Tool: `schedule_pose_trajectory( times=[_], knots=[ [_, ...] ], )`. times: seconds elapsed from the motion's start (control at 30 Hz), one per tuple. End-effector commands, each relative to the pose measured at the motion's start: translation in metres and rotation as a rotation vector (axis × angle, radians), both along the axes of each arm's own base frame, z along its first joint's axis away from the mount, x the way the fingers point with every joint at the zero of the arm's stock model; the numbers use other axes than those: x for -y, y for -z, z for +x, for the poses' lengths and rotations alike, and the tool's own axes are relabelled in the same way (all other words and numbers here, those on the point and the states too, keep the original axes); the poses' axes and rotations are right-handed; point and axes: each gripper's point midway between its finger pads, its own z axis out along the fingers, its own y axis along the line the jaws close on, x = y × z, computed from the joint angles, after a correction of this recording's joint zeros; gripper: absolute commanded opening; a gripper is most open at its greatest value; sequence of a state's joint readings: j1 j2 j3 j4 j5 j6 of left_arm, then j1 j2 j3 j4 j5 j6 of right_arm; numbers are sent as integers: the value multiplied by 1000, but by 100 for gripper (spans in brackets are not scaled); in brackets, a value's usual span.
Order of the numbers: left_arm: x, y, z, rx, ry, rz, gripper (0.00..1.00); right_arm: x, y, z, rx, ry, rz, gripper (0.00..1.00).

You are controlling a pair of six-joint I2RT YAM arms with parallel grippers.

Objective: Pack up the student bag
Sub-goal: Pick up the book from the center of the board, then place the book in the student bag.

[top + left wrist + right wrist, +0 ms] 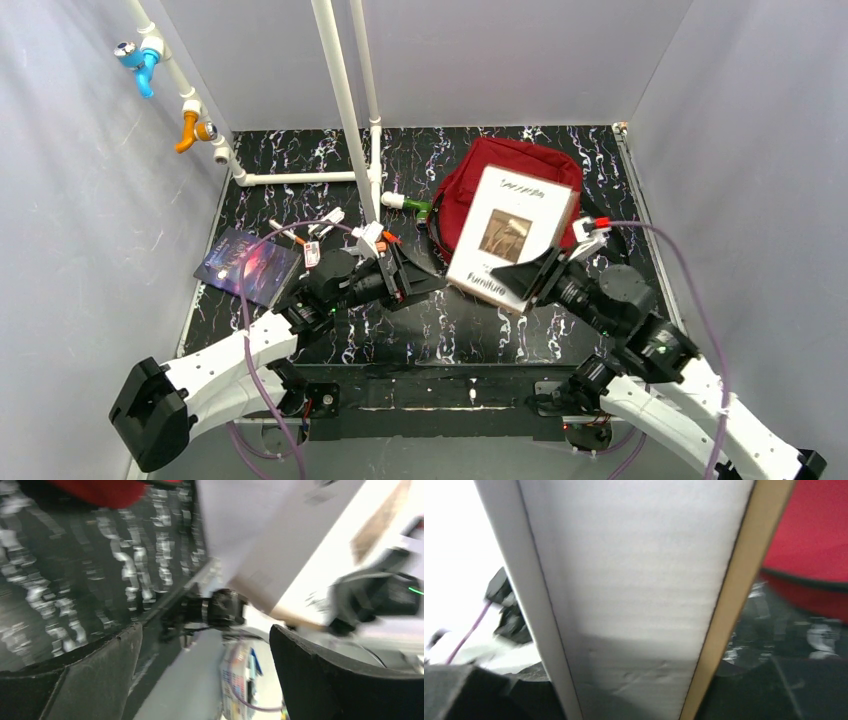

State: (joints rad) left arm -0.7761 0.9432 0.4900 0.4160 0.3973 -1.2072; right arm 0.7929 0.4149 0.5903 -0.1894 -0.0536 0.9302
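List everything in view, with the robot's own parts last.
student bag: one, dark red, far right of centre, partly behind the white book
white book: one, white, "Furniture" on the cover, held tilted in front of the bag
dark book: one, blue-purple, flat at the table's left edge
tap: one, white and green, just left of the bag
small bits: several, white and orange, centre-left, too small to name
pipes: several, white, with one blue valve and one orange valve, far left
table: one, black marbled
left gripper: open, empty, between the books
right gripper: around the white book's near edge

Dark-red student bag lies seemingly flat.
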Motion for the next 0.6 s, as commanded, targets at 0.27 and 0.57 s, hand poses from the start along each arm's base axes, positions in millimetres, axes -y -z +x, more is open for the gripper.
schedule_pose_trajectory(
  times=[0.27,0.57],
  knots=[
    [-31,2,30,583,-95,699,94,172,-10,48,37,673,-889,12],
    [71,30,30,1135,448,758,87,154,-2,27,16,553,-714,16]
  ],
)
